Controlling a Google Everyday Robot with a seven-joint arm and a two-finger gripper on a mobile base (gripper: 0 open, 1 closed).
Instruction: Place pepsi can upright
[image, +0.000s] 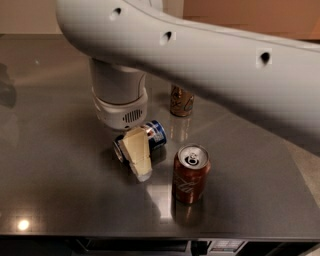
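The tool (138, 154) was down on the pepsi can (155, 133), which lay on its side near the middle of the grey counter (55, 200), silver end facing left; whether the tool was clenched on it or released could not be told. A red-brown can (190, 173) stood upright just right of it, and a brown-gold can (181, 103) stood upright behind, partly hidden by the white arm (210, 50).

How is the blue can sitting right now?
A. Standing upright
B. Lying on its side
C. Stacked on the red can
B: the blue can lies on its side on the table, with the gripper down at it, near the upright red can.
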